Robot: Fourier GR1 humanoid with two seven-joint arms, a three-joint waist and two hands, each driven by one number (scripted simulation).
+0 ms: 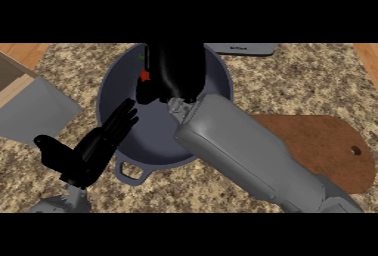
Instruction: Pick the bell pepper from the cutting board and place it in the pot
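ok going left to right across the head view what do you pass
Grey panel at the left edge → left hand, open, fingers up → pot → right hand over the pot, curled round something red and green → wooden cutting board.

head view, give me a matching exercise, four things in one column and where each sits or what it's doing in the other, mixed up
Things:
1. pot
2. cutting board
3. left hand
4. right hand

Descriptions:
A. brown, lying at the view's right, nothing on its visible part
B. open, fingers straight, beside the pot's near-left rim
C. dark blue-grey, centre of the counter, handle toward the viewer
D. over the pot, curled round the bell pepper, only a bit of red showing

Pairs: 1-C, 2-A, 3-B, 4-D
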